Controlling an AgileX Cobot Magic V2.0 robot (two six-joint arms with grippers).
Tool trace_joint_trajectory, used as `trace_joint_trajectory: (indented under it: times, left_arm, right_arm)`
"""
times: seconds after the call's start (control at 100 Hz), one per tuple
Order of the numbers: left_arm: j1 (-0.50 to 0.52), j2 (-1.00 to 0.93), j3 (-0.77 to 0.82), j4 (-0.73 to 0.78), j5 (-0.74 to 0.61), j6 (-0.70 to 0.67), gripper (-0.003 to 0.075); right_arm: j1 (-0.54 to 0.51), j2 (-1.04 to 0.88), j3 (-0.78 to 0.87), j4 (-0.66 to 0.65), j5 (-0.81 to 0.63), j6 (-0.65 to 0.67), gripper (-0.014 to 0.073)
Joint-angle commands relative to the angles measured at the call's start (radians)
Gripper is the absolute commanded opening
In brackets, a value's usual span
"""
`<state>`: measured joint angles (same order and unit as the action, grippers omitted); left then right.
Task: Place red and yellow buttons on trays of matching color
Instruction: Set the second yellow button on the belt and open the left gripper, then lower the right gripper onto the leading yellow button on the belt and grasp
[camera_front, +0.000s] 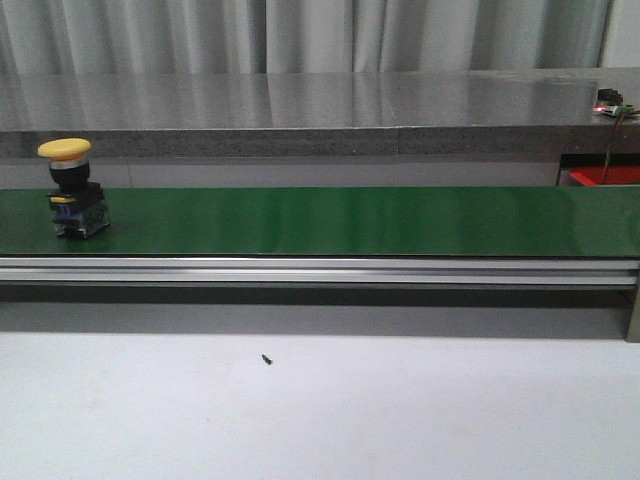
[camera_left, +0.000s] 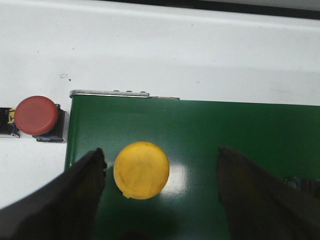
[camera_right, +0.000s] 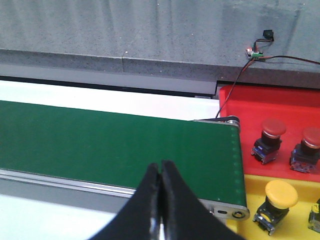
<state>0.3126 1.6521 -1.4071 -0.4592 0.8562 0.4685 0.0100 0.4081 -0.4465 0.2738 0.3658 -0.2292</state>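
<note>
Yellow button (camera_front: 71, 186) stands upright at the left end of the belt (camera_front: 350, 220) in the front view, not yet sorted; neither arm shows there, and only a corner of the red tray (camera_front: 604, 177) peeks in at the far right.

From the left wrist, the left gripper (camera_left: 162, 165) hangs over another yellow button, fingers (camera_left: 85, 180) wide apart, the yellow cap lying between them but close to one finger and seemingly untouched. A red button (camera_left: 35, 115) sits just off the belt's end on the white table (camera_left: 175, 50), also unsorted.

From the right wrist, the right gripper (camera_right: 160, 175) hovers over the belt's other end, fingers pressed together and empty. Beyond the end, two red buttons (camera_right: 270, 140) already stand on the red tray and one yellow on the yellow tray (camera_right: 300, 220). So part of the job looks done, with at least these three buttons left.
</note>
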Motion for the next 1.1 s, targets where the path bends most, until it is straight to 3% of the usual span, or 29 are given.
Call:
trace_joint_trajectory:
  times: [0.0,0.22,0.6,1.09]
  left_arm:
    - [-0.019,-0.091,0.009,-0.038,-0.019,0.005,0.0351]
    - [-0.073,-0.208,0.131,-0.038,-0.05,0.022,-0.0018]
    - [-0.175,-0.465,0.376,-0.038,-0.121,0.022,-0.002]
    - [-0.18,-0.887,0.679,-0.042,-0.202,0.022,-0.002]
  right_arm:
    - [0.003,0.004,-0.023,0.01,-0.072,-0.008,-0.0123]
    - [0.003,0.004,-0.023,0.01,-0.072,-0.008,-0.0123]
    - [0.003,0.004,-0.023,0.01,-0.071,-0.008,-0.0123]
    - [0.005,0.104,-0.113,0.022,0.018,-0.008,-0.0123]
